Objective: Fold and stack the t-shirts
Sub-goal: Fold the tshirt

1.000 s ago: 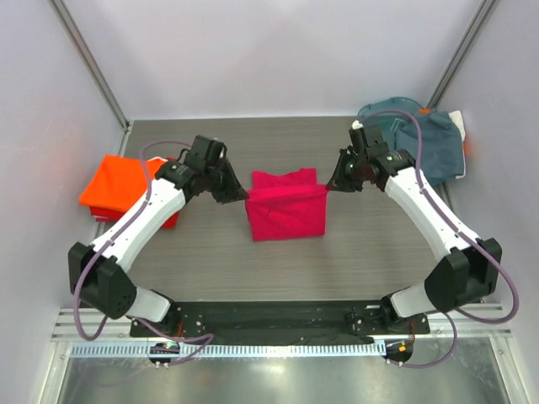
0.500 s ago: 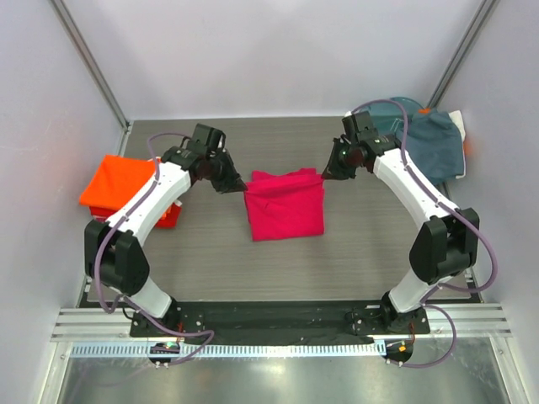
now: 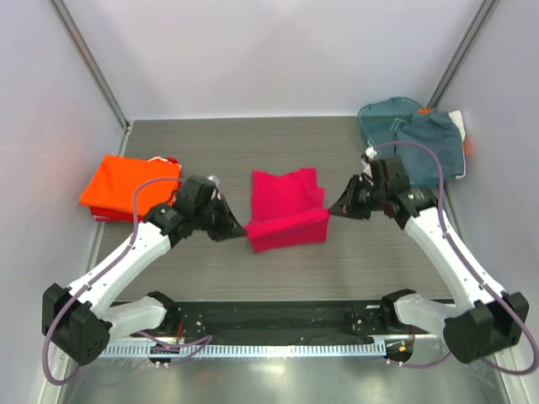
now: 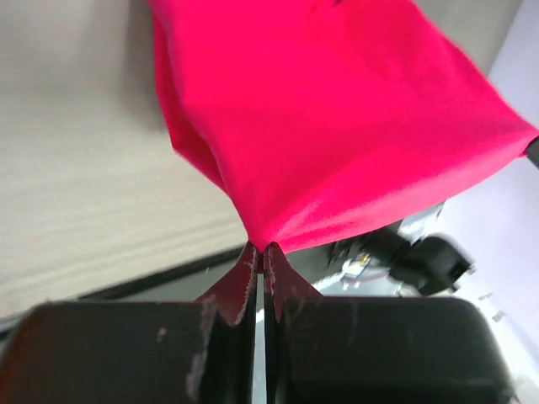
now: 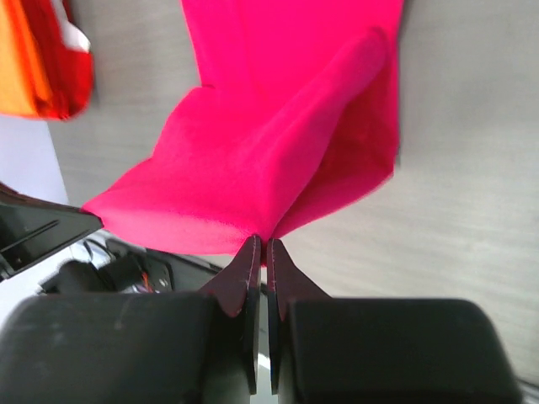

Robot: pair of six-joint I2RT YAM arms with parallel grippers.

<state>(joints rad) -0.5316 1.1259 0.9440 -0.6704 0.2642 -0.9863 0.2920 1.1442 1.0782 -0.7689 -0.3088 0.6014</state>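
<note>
The magenta-pink t-shirt (image 3: 286,206) lies partly folded in the middle of the table, its near edge lifted. My left gripper (image 3: 244,231) is shut on its near left corner; in the left wrist view the cloth (image 4: 337,118) hangs from the closed tips (image 4: 261,252). My right gripper (image 3: 330,210) is shut on the near right corner; in the right wrist view the cloth (image 5: 278,143) fans out from the tips (image 5: 261,246). The folded orange t-shirt (image 3: 126,185) lies at the left. Grey-blue t-shirts (image 3: 429,147) are piled at the back right.
A teal basket (image 3: 383,114) stands at the back right corner under the grey-blue cloth. Grey walls close in the table on the left, back and right. A red edge (image 5: 63,76) shows under the orange shirt in the right wrist view.
Both grippers have moved from the shirt's far corners toward the near edge, drawing the held pink edge over the rest of the shirt and lowering it slightly on the left.
</note>
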